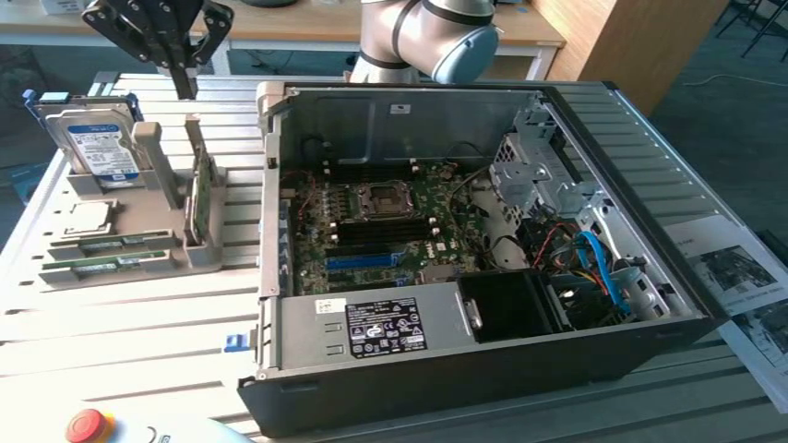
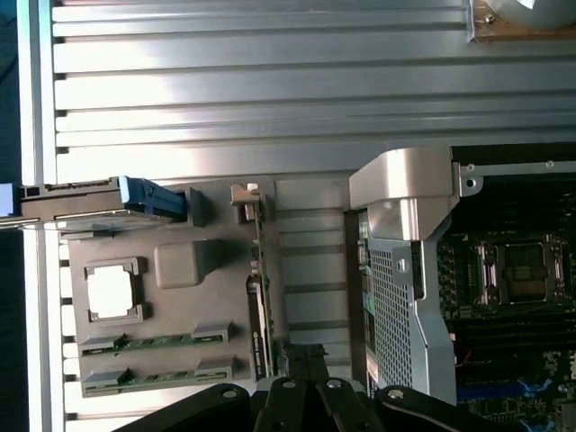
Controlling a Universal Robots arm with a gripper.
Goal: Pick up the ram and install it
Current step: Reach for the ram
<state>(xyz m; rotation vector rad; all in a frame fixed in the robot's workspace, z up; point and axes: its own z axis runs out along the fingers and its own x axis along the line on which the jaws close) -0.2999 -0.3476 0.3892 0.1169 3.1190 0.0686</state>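
Observation:
The ram is a thin green stick standing on edge in a slot of the grey holder tray, at the exterior view's left of the open computer case. In the wrist view the ram appears edge-on as a narrow green strip at the holder's lower left. My gripper hangs above and to the right of the ram, its black fingers shut together with nothing between them. The fingertips sit well above the stick. Inside the case, the motherboard lies exposed with its processor socket.
The holder also carries a hard drive standing upright, a square silver processor chip and a second ram stick. A red stop button sits at the table's front edge. Printed sheets lie at the exterior view's right.

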